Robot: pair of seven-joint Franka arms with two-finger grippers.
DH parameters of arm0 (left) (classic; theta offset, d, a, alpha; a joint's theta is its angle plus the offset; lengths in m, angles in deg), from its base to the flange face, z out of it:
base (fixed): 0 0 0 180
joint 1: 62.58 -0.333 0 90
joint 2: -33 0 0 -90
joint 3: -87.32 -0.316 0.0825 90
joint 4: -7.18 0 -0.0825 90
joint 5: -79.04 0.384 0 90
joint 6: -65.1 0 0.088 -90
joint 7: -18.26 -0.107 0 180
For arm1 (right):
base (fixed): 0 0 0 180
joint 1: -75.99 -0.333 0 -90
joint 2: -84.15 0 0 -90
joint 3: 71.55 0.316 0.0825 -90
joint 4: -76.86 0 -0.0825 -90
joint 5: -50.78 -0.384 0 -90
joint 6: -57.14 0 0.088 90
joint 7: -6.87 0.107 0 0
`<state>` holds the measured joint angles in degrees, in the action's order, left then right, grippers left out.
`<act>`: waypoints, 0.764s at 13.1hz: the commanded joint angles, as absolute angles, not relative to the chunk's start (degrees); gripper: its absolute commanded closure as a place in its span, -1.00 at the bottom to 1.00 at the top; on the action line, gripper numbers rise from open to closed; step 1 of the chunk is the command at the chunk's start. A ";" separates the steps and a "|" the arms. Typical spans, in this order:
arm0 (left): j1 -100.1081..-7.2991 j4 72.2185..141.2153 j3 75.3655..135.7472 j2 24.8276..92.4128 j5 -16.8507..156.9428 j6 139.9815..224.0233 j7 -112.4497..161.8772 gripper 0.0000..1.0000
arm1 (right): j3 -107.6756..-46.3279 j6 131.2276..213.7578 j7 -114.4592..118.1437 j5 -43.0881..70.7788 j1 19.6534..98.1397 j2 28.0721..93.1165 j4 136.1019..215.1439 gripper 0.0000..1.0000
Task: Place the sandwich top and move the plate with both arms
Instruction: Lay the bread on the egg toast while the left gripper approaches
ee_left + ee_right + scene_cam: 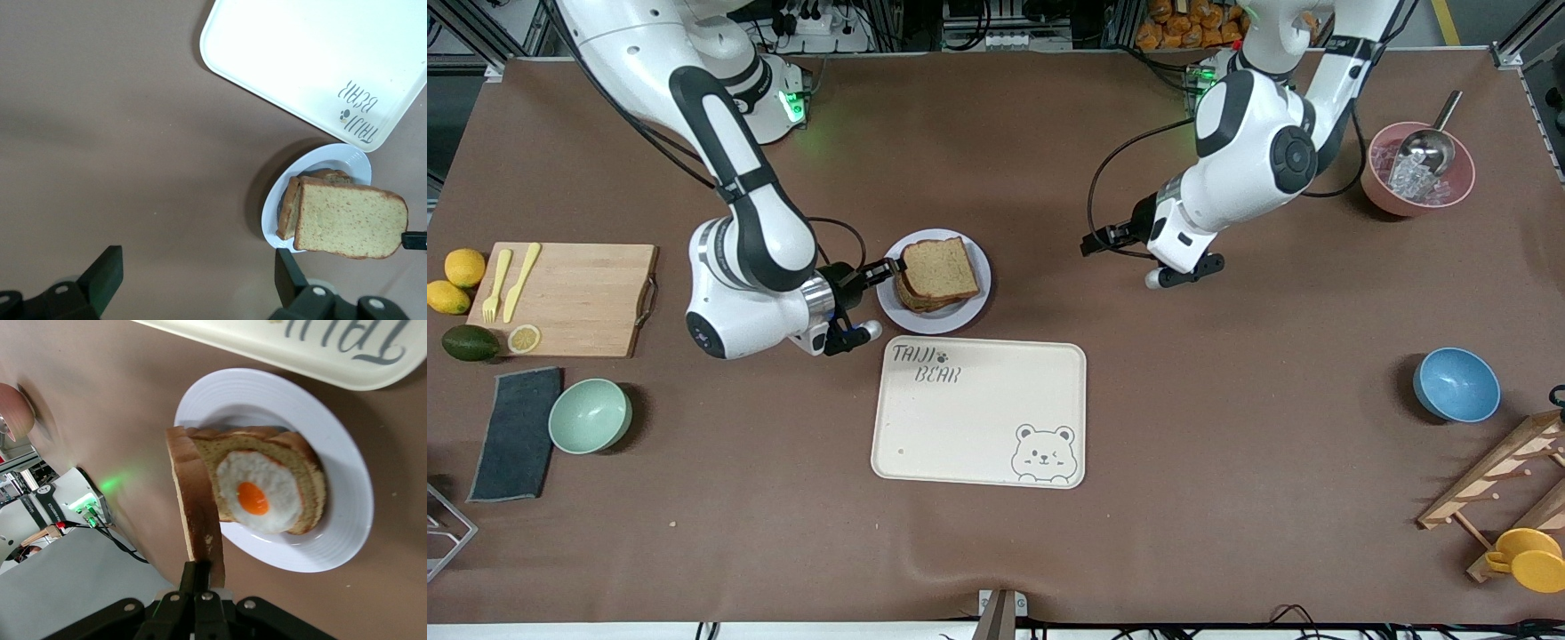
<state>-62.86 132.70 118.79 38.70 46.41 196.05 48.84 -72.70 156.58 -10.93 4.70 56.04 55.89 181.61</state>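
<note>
My right gripper (891,267) is shut on one edge of the sandwich top (940,267), a plain brown bread slice. It holds the slice just above the lavender-white plate (971,309). In the right wrist view the gripper (207,570) pinches the slice (197,513) edge-on over a bread slice with a fried egg (263,490) on the plate (347,467). My left gripper (1096,242) hangs open and empty over bare table toward the left arm's end. Its wrist view shows its gripper (197,277), the held slice (350,220) and the plate (340,157).
The cream bear-print tray (978,413) lies just nearer the camera than the plate. A cutting board (569,298) and a green bowl (590,415) sit at the right arm's end. A blue bowl (1456,384), a pink ice bowl (1416,169) and a wooden rack (1503,480) sit at the left arm's end.
</note>
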 commanded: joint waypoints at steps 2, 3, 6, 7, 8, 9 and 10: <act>-63.28 132.51 121.33 43.36 45.46 201.84 48.67 -1.00 | -72.17 157.59 -15.17 4.20 56.48 52.17 180.76 0.06; -63.28 132.51 122.03 45.02 45.46 203.60 48.24 -1.00 | -72.17 157.68 -16.14 4.20 56.57 51.46 180.66 -0.99; -61.27 132.51 122.56 49.60 45.46 210.19 46.83 -1.00 | -72.26 157.33 -16.42 4.89 57.53 51.71 180.58 -1.00; -60.65 132.43 122.56 51.26 45.46 212.39 45.78 -1.00 | -72.26 157.33 -16.33 5.51 58.15 51.80 180.49 -1.00; -60.38 132.08 122.65 53.02 45.46 213.97 43.95 -1.00 | -72.26 157.07 -15.98 6.12 59.11 52.24 180.31 -1.00; -60.47 131.64 122.65 54.43 45.46 214.34 41.23 -1.00 | -72.26 156.81 -15.89 7.44 60.34 52.76 179.88 -1.00; -60.64 131.46 122.65 55.31 45.46 214.34 38.51 -1.00 | -72.26 156.02 -15.89 9.36 61.48 53.55 179.70 -1.00</act>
<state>-60.27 132.61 122.21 52.95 46.41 213.20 42.97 -72.90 157.69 -15.74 6.47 58.65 51.90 180.26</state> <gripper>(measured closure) 0.000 0.097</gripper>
